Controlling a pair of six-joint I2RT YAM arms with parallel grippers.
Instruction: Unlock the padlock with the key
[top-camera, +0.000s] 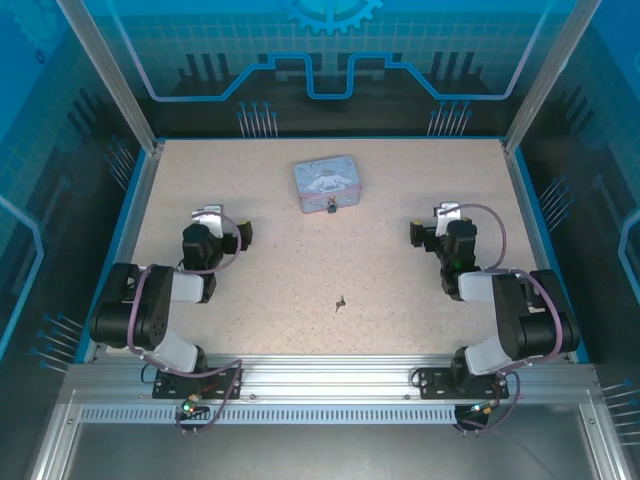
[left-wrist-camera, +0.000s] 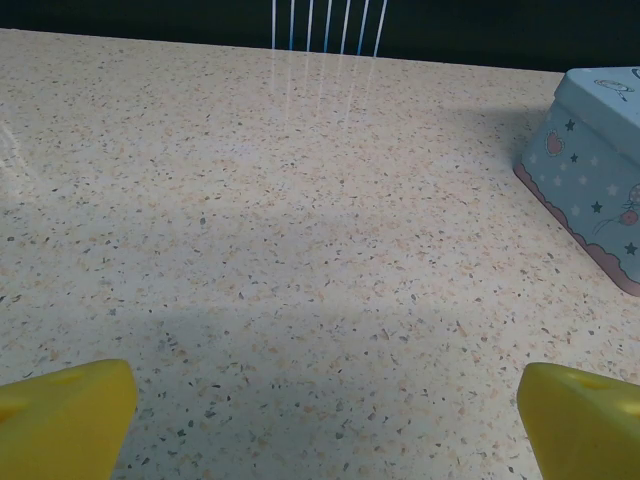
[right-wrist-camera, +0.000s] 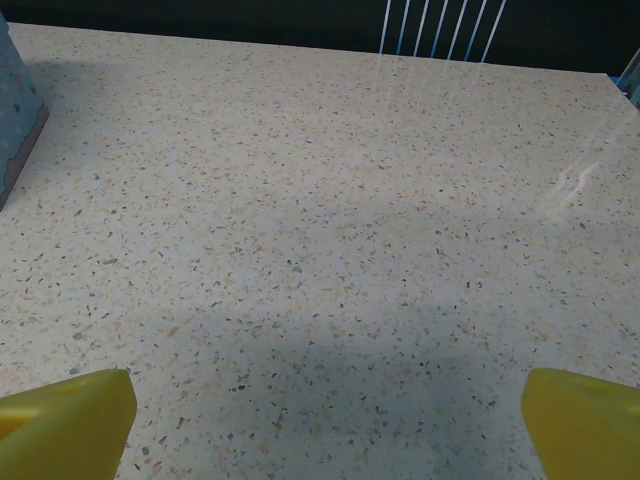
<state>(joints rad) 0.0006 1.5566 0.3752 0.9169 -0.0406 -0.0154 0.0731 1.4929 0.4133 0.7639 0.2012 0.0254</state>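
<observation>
Overhead view of a speckled table (top-camera: 270, 280) with two robot arms at its near edge. The left gripper (top-camera: 226, 222) and the right gripper (top-camera: 432, 222) both hover over the table, jaws spread wide and nothing between them. In the left wrist view, yellow fingertips (left-wrist-camera: 60, 425) sit at the bottom corners with bare table between, and the right wrist view shows the same.

A pale blue tin (top-camera: 326, 180) lies ahead of both grippers, to the left gripper's front right and the right gripper's front left. The padlock (top-camera: 331, 207), a tiny dark speck, sits at the tin's edge nearest the arms. Whether it hangs from a clasp on the tin cannot be told. The key (top-camera: 341, 301) lies flat on the table behind both grippers, toward the arm bases, roughly midway between them and well apart from the padlock.

The key is probably light, stiff and thin, and likely to skate on the hard surface. Pinching its wider head and leaving the blade free looks best. The padlock is likely rigid and light enough to swing or slide when pushed, so the other gripper should clamp its body with the keyhole exposed.
</observation>
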